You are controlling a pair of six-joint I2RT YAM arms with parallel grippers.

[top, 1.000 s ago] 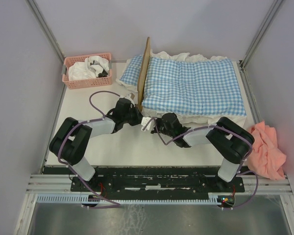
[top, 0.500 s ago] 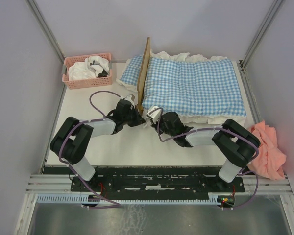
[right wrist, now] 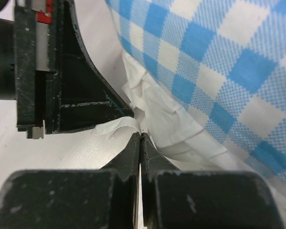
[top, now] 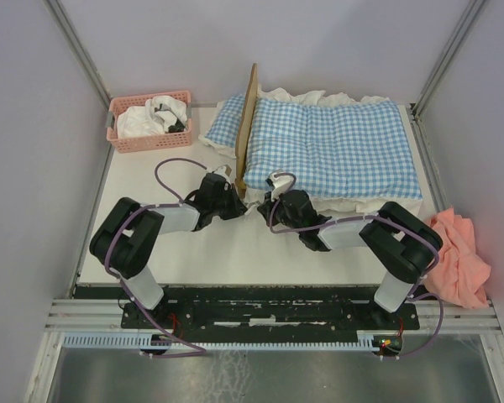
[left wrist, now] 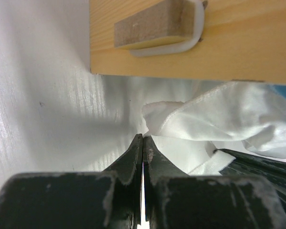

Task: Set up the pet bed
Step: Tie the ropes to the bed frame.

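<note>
While left fingers [left wrist: 133, 160] pressed together, pet bed [left wrist: 238, 52] just beyond.

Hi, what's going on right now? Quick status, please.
Left gripper shut, right gripper shut, both tips at the white ruffle. Pet bed covered by gingham bedding, headboard upright. In the way: only that bunched ruffle.

Basket [top: 147, 144] far left, pet bed [top: 249, 126] to its right, bedding [top: 332, 147] on the bed, cloth [top: 458, 252] at right edge
</note>
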